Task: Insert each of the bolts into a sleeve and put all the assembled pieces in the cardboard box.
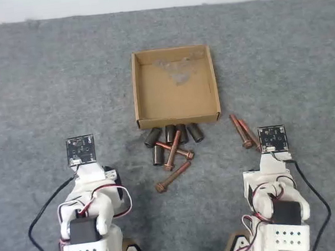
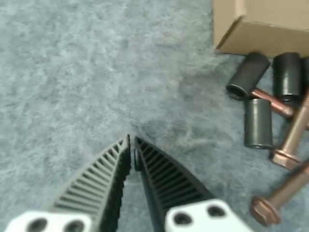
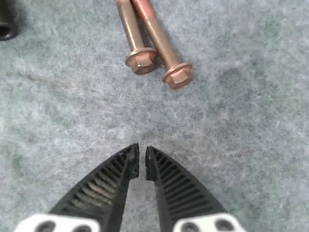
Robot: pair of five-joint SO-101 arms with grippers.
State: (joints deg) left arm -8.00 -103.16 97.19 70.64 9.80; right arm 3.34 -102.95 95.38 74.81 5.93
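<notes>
The open cardboard box point(image 1: 135, 90) sits at the table's middle. Just in front of it lie several black sleeves point(image 1: 170, 133) mixed with three copper bolts point(image 1: 173, 176). Two more bolts point(image 1: 243, 131) lie side by side to the right. In the left wrist view my left gripper point(image 2: 133, 142) is shut and holds nothing, hovering over bare carpet beside the sleeves point(image 2: 259, 123), the bolts point(image 2: 292, 140) and the box corner point(image 2: 260, 24). My right gripper point(image 3: 142, 153) is shut and holds nothing, a short way back from the heads of the two bolts point(image 3: 161, 41).
Grey carpet point(image 1: 45, 84) covers the whole table. Both arm bases stand at the near edge, left point(image 1: 88, 228) and right point(image 1: 279, 209). A bit of clear film point(image 1: 177, 70) lies inside the box. A sleeve end point(image 3: 7, 24) shows in the right wrist view.
</notes>
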